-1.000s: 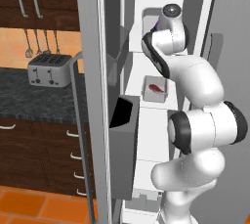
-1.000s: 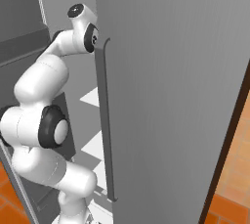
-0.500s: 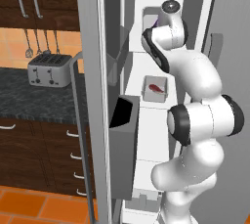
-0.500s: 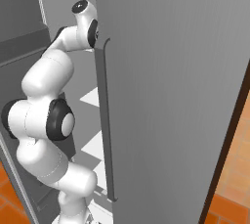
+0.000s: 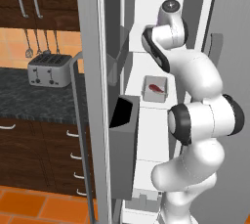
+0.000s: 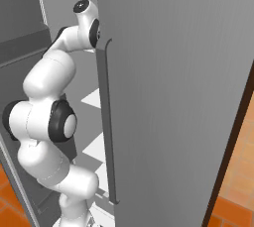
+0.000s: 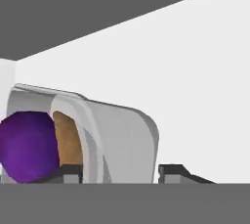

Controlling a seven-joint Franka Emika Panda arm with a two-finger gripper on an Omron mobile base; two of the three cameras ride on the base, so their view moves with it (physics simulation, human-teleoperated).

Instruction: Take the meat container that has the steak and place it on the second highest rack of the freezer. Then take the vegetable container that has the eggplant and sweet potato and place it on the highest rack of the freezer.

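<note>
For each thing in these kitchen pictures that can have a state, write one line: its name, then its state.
freezer: door swung open, white interior exposed.
steak: lying in its white tray on a freezer shelf.
eggplant: inside the vegetable container, beside the sweet potato.
vegetable container: its wall sits between the fingertips.
gripper: jaws apart, astride the container wall.
toaster: slots empty, on the counter.

Freezer (image 5: pixel 146 96) shelves with two trays
The steak (image 5: pixel 156 89) tray rests on the second highest rack (image 5: pixel 139 101), toward its front edge; the eggplant (image 7: pixel 27 145) and sweet potato (image 7: pixel 68 142) tray sits on the highest rack (image 7: pixel 195 96)
</note>
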